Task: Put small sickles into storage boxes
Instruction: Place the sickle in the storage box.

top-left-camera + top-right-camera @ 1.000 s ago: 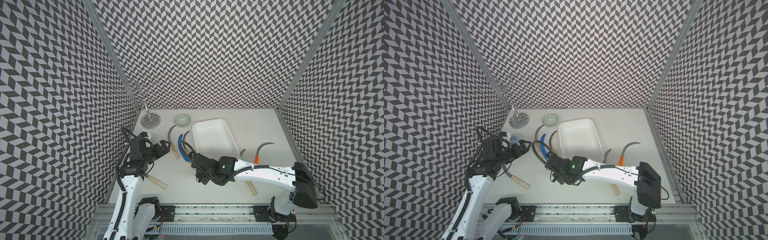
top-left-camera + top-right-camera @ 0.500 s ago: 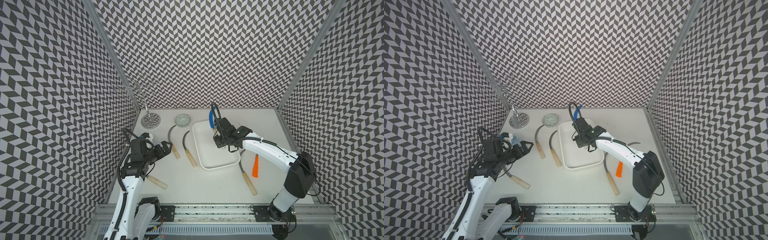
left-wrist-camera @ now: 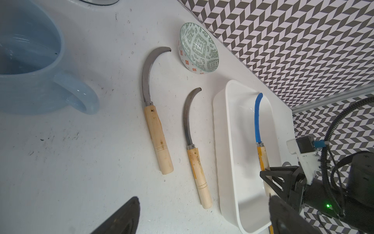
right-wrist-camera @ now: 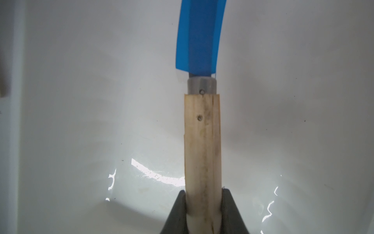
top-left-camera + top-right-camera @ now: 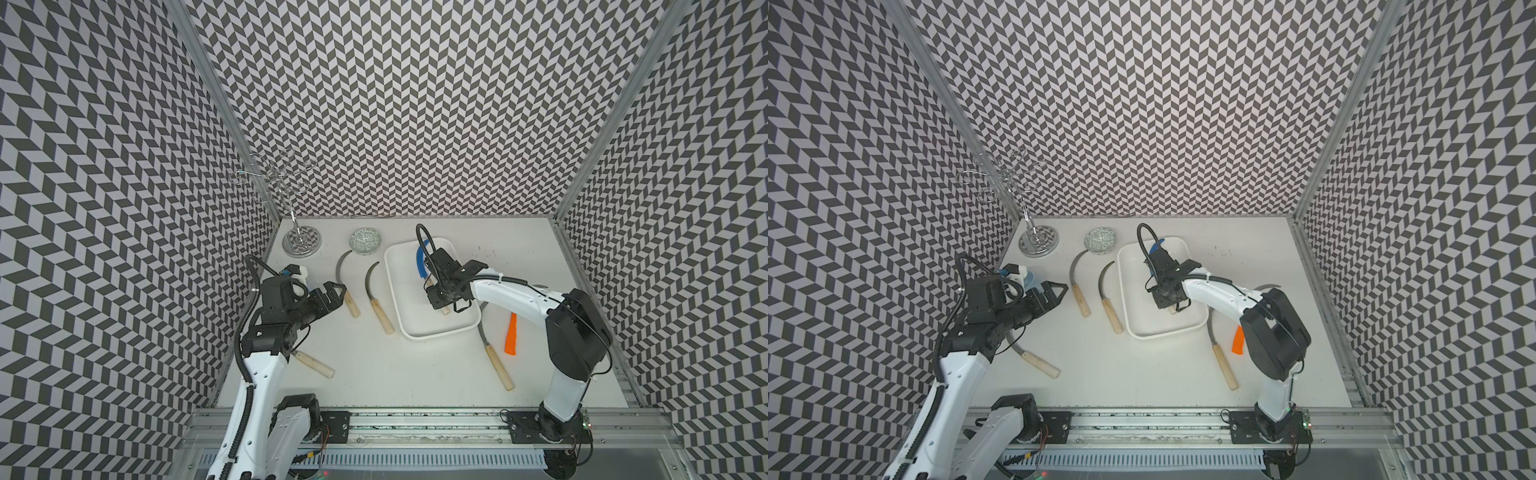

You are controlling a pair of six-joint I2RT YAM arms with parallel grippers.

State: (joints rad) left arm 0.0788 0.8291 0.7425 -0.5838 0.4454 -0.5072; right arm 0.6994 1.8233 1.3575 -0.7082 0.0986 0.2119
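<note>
The right gripper (image 4: 203, 204) is closed on the wooden handle of the blue-bladed sickle (image 4: 199, 40), held inside the white tray (image 5: 405, 286), blade pointed to 12 o'clock. At the tray's 9 o'clock, the left gripper (image 5: 335, 296) is opened wide.

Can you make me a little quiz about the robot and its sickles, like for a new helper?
1. True or false: the right end effector is shut on the wooden handle of the blue-bladed sickle.
2. How many sickles lie on the table, outside the white tray?
3. The left end effector is: A) open and empty; B) shut on a sickle; C) inside the tray.
Key: 1 true; 2 five; 3 A.
</note>
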